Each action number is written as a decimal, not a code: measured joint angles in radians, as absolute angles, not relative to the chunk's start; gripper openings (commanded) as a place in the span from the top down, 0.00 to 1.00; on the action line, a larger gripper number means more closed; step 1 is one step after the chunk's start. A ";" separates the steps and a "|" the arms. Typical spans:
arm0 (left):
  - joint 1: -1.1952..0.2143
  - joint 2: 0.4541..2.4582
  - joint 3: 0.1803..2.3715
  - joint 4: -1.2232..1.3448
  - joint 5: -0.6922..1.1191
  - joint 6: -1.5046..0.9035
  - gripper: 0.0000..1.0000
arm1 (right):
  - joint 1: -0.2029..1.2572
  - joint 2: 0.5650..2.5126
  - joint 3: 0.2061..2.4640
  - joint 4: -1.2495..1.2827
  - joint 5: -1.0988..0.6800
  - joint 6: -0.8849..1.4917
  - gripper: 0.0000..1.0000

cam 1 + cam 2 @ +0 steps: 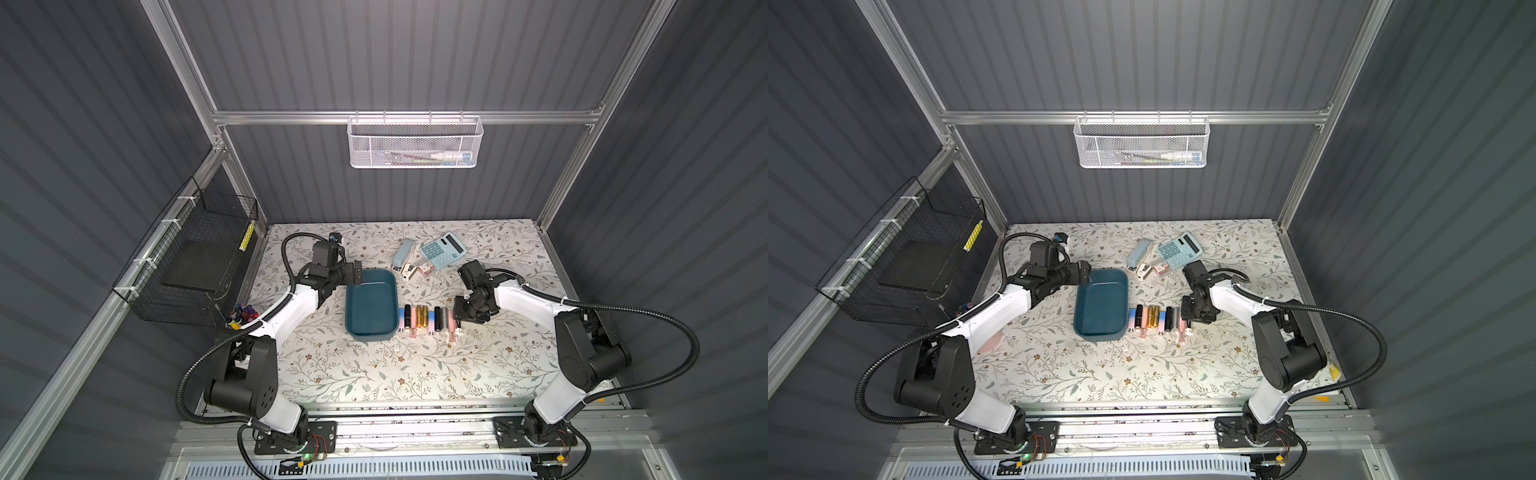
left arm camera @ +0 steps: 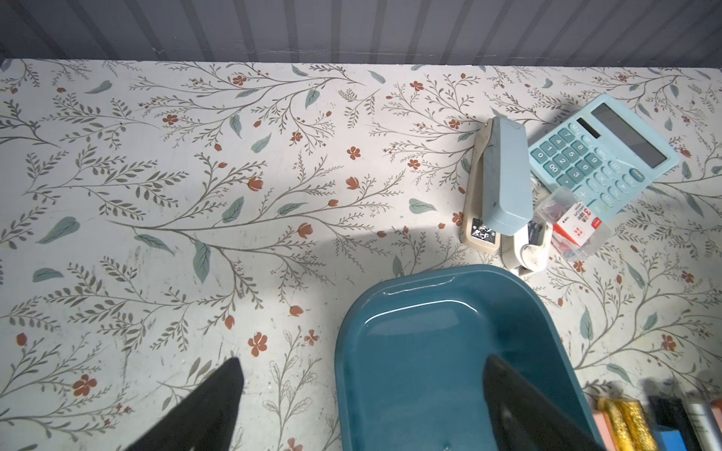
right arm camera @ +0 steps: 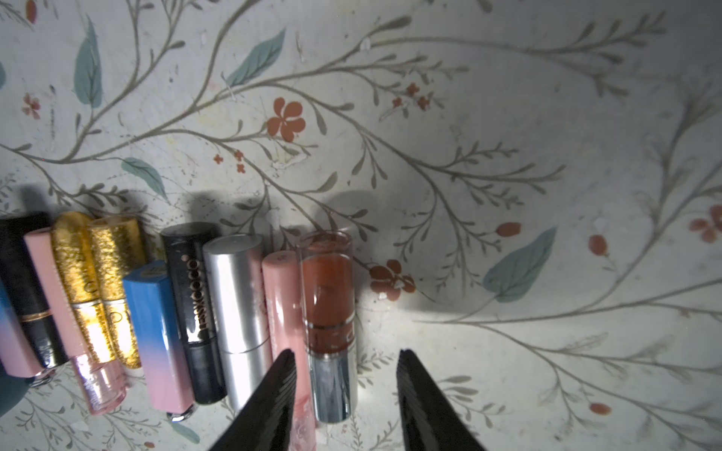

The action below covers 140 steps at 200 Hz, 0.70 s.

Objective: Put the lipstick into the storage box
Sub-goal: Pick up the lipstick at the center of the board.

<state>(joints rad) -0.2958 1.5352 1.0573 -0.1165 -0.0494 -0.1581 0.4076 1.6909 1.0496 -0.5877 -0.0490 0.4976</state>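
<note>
The teal storage box [image 1: 370, 305] [image 1: 1100, 305] [image 2: 429, 371] lies mid-table with nothing in it. Just to its right, several lipsticks [image 1: 428, 320] [image 1: 1158, 320] lie side by side in a row. My right gripper [image 1: 458, 320] [image 3: 347, 351] hangs open over the row's right end. Its jaws straddle a clear-capped brown lipstick [image 3: 328, 296] with a silver base, one finger close beside it and the other well apart. My left gripper [image 1: 356, 272] [image 2: 363, 363] stands wide open across the box's far left corner, one finger [image 2: 519, 406] above the inside, holding nothing.
A pale blue stapler [image 1: 405, 253], a calculator [image 1: 441, 249] and a small staple box [image 1: 426, 268] lie behind the storage box. A white mesh basket [image 1: 414, 141] hangs on the back rail. A black wire basket [image 1: 195, 257] hangs at the left wall, with markers [image 1: 243, 313] below it.
</note>
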 measured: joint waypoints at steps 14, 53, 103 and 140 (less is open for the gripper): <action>-0.296 1.535 1.057 -0.117 -0.053 -0.157 0.04 | 0.408 1.706 1.050 -0.588 -0.049 0.498 0.55; -0.296 1.535 1.057 -0.117 -0.054 -0.142 0.04 | 0.408 1.734 1.050 -0.587 -0.046 0.498 0.57; -0.296 1.535 1.057 -0.116 -0.060 -0.132 0.04 | 0.408 1.758 1.065 -0.591 -0.038 0.497 0.59; -0.296 1.535 1.057 -0.116 -0.060 -0.130 0.04 | 0.408 1.784 1.092 -0.594 -0.030 0.490 0.61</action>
